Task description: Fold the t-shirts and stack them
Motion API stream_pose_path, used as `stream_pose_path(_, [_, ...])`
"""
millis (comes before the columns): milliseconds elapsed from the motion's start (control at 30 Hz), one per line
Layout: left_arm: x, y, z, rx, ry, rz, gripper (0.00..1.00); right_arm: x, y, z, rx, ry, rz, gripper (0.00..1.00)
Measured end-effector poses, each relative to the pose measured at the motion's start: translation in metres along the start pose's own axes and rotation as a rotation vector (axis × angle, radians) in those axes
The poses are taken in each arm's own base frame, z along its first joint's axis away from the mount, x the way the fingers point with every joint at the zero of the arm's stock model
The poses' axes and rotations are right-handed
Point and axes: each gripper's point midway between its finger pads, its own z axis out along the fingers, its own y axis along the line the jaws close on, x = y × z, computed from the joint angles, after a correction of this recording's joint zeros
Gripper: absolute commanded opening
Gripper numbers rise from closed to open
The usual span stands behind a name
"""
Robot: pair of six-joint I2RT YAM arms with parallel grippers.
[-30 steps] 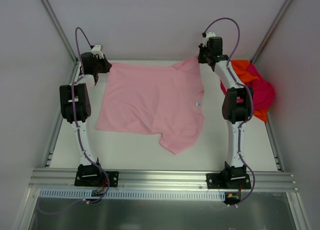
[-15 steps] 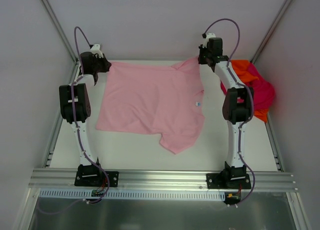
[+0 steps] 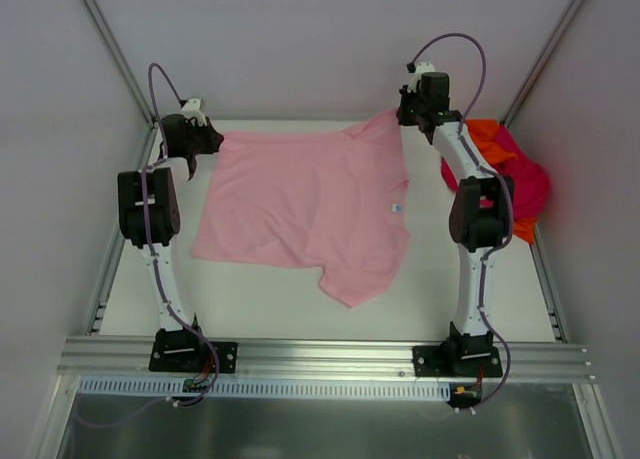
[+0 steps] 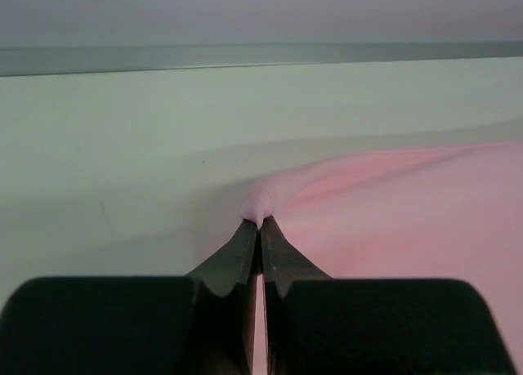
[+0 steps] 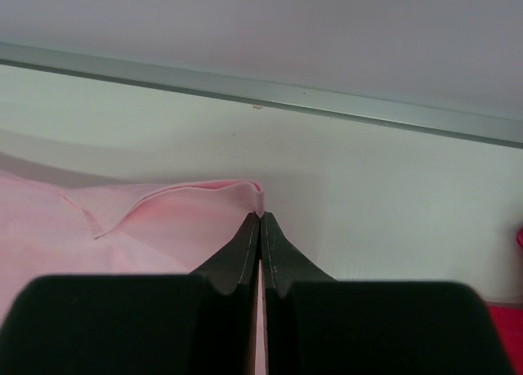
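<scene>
A light pink t-shirt (image 3: pixel 305 204) lies spread on the white table, a sleeve pointing to the near side. My left gripper (image 3: pixel 207 136) is shut on its far left corner, seen pinched in the left wrist view (image 4: pixel 261 221) with pink cloth (image 4: pixel 392 203) running right. My right gripper (image 3: pixel 402 114) is shut on the far right corner, pinched in the right wrist view (image 5: pixel 261 216), pink cloth (image 5: pixel 122 228) running left. Both corners are held at the table's far edge.
A heap of orange and magenta t-shirts (image 3: pixel 512 174) lies at the far right beside the right arm. The grey back wall and a metal rail (image 5: pixel 327 105) stand just beyond both grippers. Bare table (image 3: pixel 250 299) lies near the arm bases.
Both grippers have barely moved, and the shirt's far edge looks the same. The shirt's near part has not moved.
</scene>
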Motion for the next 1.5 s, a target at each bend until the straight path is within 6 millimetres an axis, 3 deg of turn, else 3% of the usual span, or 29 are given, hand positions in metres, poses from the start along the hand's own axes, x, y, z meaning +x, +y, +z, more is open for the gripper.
stream_pose_path(300, [-0.023,-0.001,-0.006,0.03,-0.077,0.013,0.0,0.003,0.005,-0.013,-0.022,0.01,0.0,0.01])
stream_pose_path(600, [-0.012,-0.007,-0.015,0.112,-0.122,0.023,0.0,0.003,0.012,-0.036,-0.043,0.014,0.0,0.01])
stream_pose_path(867, [-0.017,-0.01,-0.024,0.169,-0.166,0.022,0.0,0.007,0.018,-0.057,-0.067,0.012,0.004,0.01])
stream_pose_path(1167, [-0.007,-0.024,-0.047,0.248,-0.166,0.033,0.0,0.025,0.027,-0.079,-0.098,0.031,0.027,0.01])
stream_pose_path(1500, [-0.005,-0.023,-0.072,0.281,-0.186,0.046,0.0,0.053,0.037,-0.107,-0.143,0.075,0.036,0.01])
